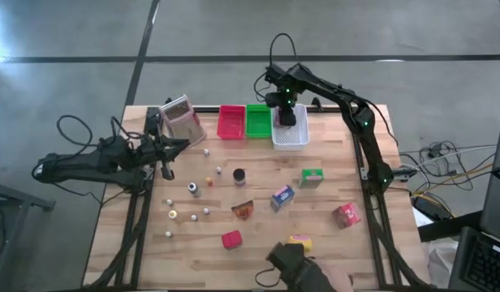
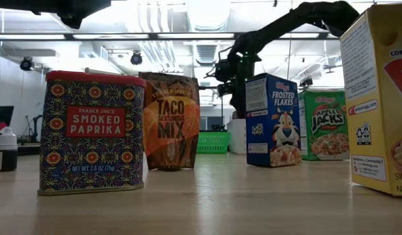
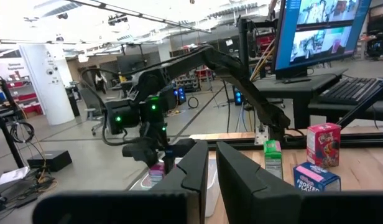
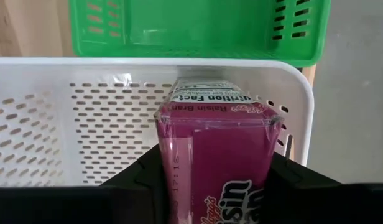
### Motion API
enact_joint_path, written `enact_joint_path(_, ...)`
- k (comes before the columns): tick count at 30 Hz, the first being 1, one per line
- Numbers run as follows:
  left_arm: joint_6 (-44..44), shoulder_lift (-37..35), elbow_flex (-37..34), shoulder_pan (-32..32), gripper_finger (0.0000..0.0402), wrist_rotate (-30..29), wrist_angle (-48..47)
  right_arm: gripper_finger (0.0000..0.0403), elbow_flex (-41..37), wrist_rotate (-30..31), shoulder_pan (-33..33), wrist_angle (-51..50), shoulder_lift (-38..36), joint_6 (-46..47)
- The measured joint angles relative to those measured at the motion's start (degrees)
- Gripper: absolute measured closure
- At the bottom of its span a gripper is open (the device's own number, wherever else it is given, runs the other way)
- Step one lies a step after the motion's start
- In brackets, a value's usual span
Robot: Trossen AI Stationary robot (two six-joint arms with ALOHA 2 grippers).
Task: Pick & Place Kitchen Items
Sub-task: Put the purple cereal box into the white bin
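Holding a pink cardboard cereal box (image 4: 213, 158) tight, the right end effector (image 1: 286, 113) hangs over the white plastic tray (image 1: 299, 138) at the bench's far edge, ready to drop it in.

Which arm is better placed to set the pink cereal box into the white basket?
The right: its gripper already holds the pink cereal box over the white basket. The left gripper, jaws shut, waits at the table's left side.
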Motion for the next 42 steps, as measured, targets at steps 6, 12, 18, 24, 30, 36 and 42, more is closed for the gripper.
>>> enact_joint_path(6,-0.07,0.00,0.00,-0.01,0.0362,0.00,-0.02,0.0235,-0.16,1.39,0.31,1.02,0.66,-0.33)
enact_joint_path(12,-0.11,0.00,0.00,-0.01,0.0362,0.00,-0.04,0.0220,-0.25,3.55,0.29,1.91,0.57,-0.12)
enact_joint_path(18,-0.13,0.00,0.00,-0.01,0.0362,0.00,-0.07,0.0200,-0.25,4.63,0.27,2.86,0.57,4.41)
enact_joint_path(24,-0.18,0.00,0.00,-0.02,0.0362,0.00,-0.07,0.0168,-0.25,4.62,0.31,3.30,0.55,3.30)
enact_joint_path(30,-0.20,0.00,0.00,-0.02,0.0362,0.02,-0.07,0.0132,-0.25,6.85,0.79,3.36,0.46,2.34)
enact_joint_path(36,-0.05,0.00,0.00,-0.01,0.0362,0.01,-0.07,0.0102,-0.25,7.57,1.40,3.52,0.25,2.31)
enact_joint_path(42,-0.35,0.00,0.00,0.00,0.0362,-0.09,-0.07,0.0086,-0.25,10.37,1.68,3.51,-1.18,2.55)
